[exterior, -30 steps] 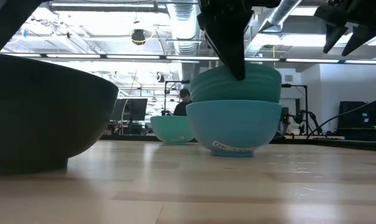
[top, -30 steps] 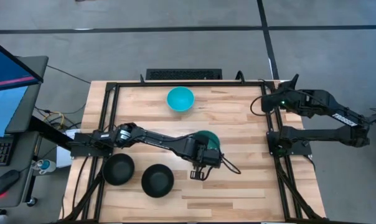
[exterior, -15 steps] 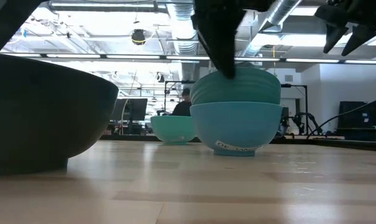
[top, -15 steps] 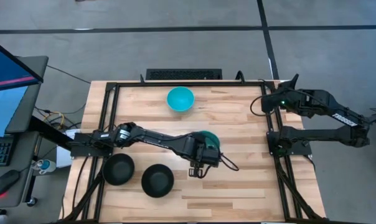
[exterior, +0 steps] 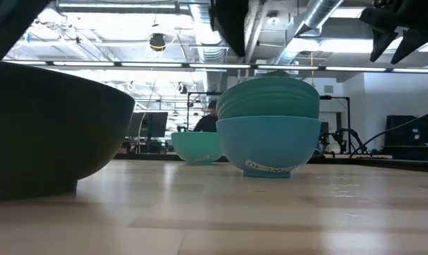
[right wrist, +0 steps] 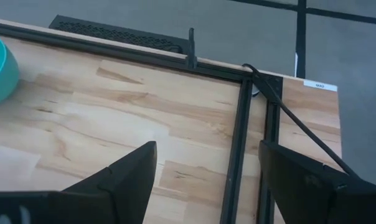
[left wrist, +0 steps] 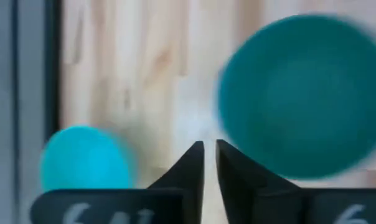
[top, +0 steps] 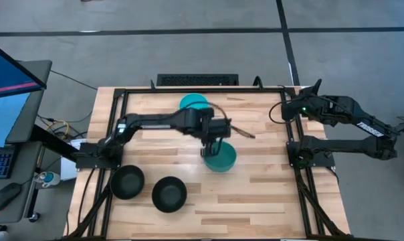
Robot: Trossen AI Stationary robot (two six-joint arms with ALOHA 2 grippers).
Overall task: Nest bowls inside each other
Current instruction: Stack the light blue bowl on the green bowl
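Note:
Two teal bowls are nested on the table's middle (top: 222, 159); the darker upper one (exterior: 271, 95) sits in the light blue lower one (exterior: 269, 145). A third teal bowl (top: 188, 102) stands near the far edge, partly under my left arm. Two black bowls (top: 127, 182) (top: 169, 194) rest near the left front. My left gripper (top: 211, 142) hovers just beyond the stack's far rim and holds nothing. Its fingers (left wrist: 210, 154) stand only a narrow gap apart. My right gripper (right wrist: 206, 162) waits open at the far right (top: 285, 110).
A black frame (top: 118, 134) runs around the wooden table top. A monitor and keyboard stand off the table's left side. One black bowl (exterior: 44, 127) fills the low view's left. Bare wood lies right of the stack and along the near edge.
My left gripper has let go of the upper teal bowl's near rim, risen, and swung across the stack toward the far edge. The nested pair has stayed on the table; the upper bowl now sits free in the lower one.

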